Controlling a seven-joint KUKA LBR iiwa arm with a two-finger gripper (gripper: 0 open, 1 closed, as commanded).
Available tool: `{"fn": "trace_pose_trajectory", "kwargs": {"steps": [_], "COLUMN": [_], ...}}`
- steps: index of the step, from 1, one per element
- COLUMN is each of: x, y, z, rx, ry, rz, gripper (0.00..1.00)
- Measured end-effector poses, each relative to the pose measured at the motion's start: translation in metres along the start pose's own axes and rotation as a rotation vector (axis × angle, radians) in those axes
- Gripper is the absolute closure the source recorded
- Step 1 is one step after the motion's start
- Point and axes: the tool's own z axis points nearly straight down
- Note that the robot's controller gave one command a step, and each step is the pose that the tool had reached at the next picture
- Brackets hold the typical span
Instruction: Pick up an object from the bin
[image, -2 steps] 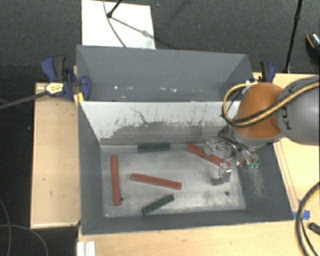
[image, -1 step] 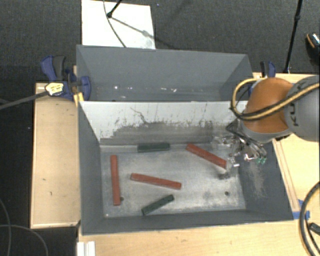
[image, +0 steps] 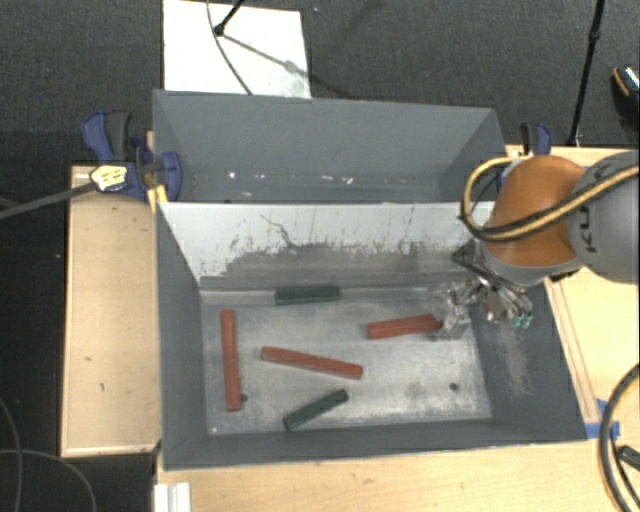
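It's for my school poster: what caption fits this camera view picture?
The end effector low by the right end of a red stick in the grey metal bin.

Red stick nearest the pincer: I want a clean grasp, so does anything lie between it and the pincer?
Nothing visible does. The pincer is at the right end of the short flat red stick; the longer red stick lies apart, lower left.
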Motion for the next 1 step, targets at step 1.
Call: {"fn": "trace_pose_trajectory", "kwargs": {"steps": [1], "x": [0.0584], "y": [0.0076], "z": [-0.1539], "rx": [0.002], "ry": [-0.003], "rz": [-0.314], "gripper": [1.0]}}
